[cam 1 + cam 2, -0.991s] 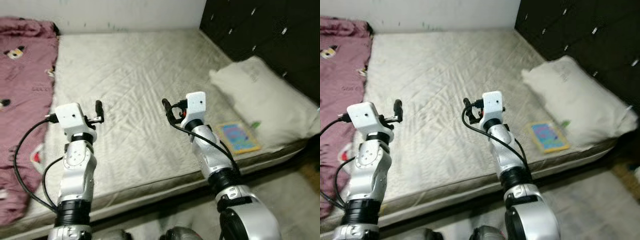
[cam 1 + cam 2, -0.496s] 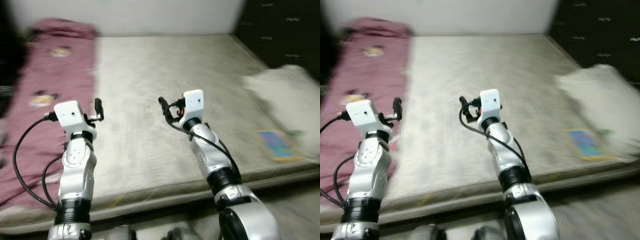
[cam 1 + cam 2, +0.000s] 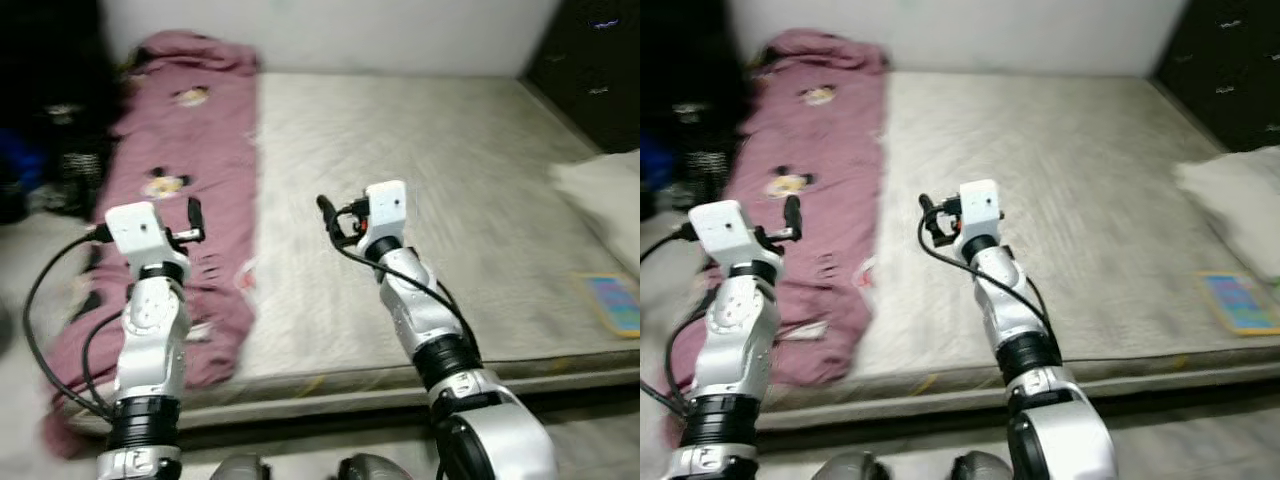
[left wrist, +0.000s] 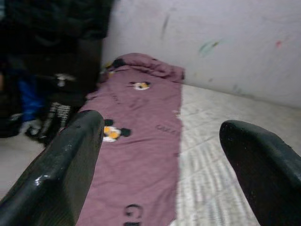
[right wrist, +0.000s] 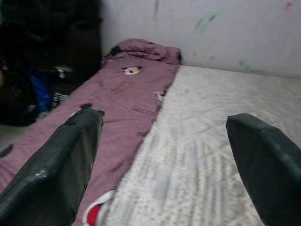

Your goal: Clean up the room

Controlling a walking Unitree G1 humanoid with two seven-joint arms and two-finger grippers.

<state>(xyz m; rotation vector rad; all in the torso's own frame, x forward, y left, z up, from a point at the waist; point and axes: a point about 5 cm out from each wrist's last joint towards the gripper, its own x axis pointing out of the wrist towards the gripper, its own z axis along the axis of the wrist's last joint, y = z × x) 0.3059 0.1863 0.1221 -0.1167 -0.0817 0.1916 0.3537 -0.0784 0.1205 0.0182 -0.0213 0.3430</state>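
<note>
Left eye view is smeared with blur; dark clutter [image 3: 55,140] beside the bed [image 3: 450,180] cannot be identified. Both the left gripper [image 4: 162,155] and right gripper [image 5: 164,160] hover with fingers spread, empty, the maroon blanket [image 3: 185,190] lying ahead below them along the mattress's left edge.

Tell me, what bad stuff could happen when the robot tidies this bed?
The pink blanket already hangs over the mattress edge, so a clumsy pull might drag it onto the floor. The left gripper and right gripper are both open and hover above the bed holding nothing, and the picture is blurry, so a grab right now might miss. The book lies close to the bed's edge and could get knocked off.
</note>
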